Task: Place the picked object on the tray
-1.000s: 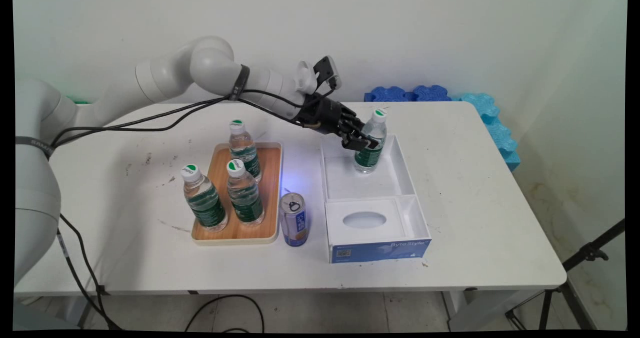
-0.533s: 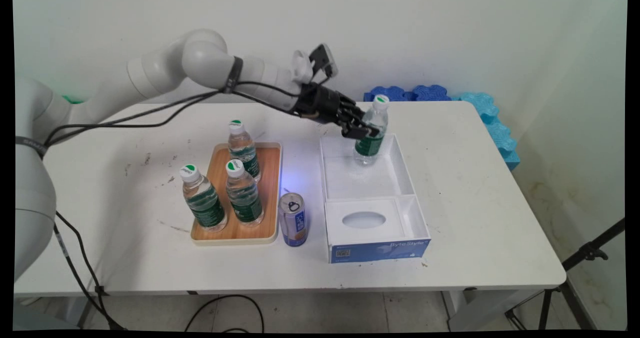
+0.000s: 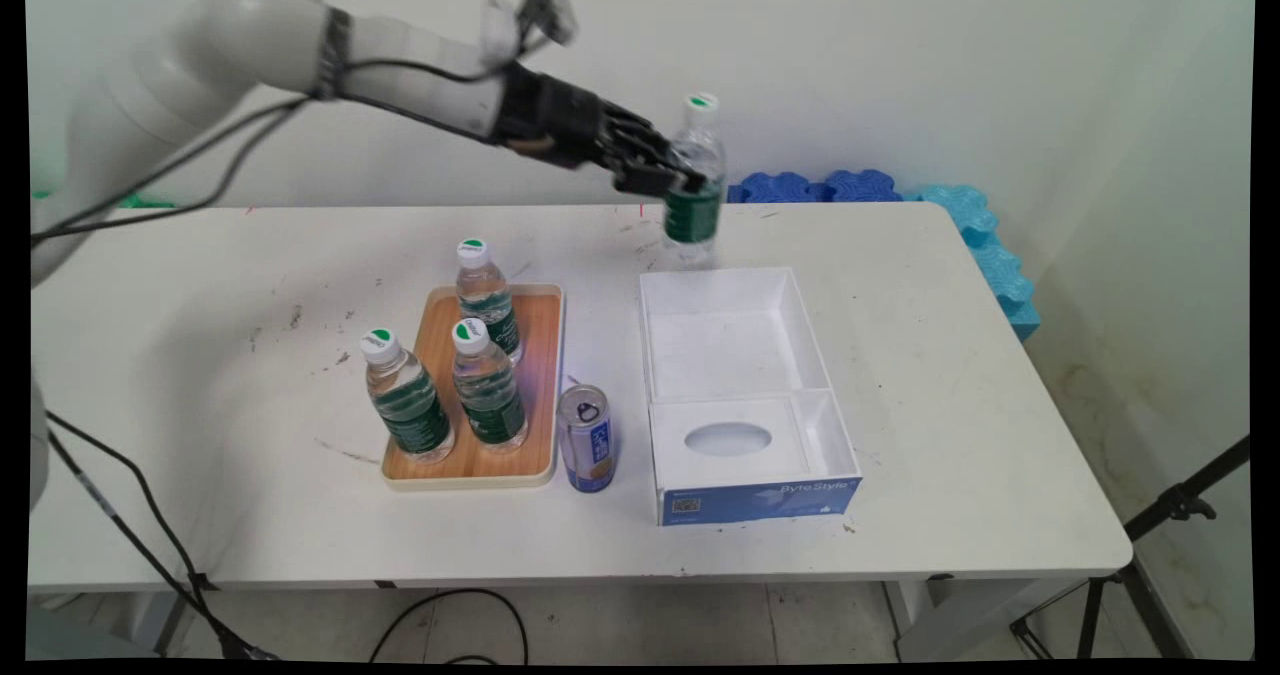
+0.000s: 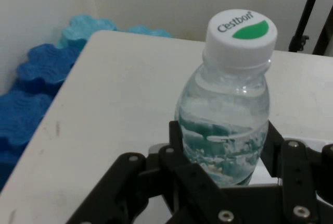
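Bottle [image 3: 693, 180] of water, capped and upright, hangs clamped at its green label in the gripper [image 3: 668, 181] above the counter [image 3: 950, 355] just beyond the white box [image 3: 735, 340]; likely moderately heavy, smooth-walled, slightly squeezable, best held mid-body.

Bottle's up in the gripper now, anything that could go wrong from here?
1. The gripper holds the water bottle by its smooth, label-wrapped middle, high over the table; a slip would likely drop it onto the white box rim or the tabletop.
2. If it swings toward the tray, it could clip the three standing bottles or the can, which look easy to topple.
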Robot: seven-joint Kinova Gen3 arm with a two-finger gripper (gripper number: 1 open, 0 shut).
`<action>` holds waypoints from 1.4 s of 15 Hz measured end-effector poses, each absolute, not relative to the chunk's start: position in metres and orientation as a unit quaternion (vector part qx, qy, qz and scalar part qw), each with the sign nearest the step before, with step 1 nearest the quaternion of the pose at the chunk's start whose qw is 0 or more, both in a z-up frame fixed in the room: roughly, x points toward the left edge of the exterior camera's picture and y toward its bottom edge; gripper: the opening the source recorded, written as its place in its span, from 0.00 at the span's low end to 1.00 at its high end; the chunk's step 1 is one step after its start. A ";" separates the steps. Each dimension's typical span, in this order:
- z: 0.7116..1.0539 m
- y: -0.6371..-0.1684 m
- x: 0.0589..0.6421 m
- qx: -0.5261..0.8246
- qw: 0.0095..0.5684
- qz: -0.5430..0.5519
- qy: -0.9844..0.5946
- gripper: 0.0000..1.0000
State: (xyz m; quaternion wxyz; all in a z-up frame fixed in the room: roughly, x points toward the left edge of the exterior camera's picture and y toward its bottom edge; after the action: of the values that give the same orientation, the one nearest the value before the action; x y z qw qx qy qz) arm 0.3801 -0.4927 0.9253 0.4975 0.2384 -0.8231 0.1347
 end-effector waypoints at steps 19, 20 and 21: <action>0.917 -0.399 0.585 0.334 0.391 0.145 -0.845 0.00; 0.912 -0.394 0.588 0.336 0.387 0.145 -0.847 0.00; 0.908 -0.391 0.590 0.338 0.383 0.145 -0.847 0.00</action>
State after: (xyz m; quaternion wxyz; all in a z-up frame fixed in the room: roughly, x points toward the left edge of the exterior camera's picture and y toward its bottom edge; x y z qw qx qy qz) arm 0.5900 -0.3911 0.9082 0.3831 0.3376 -0.8475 0.1452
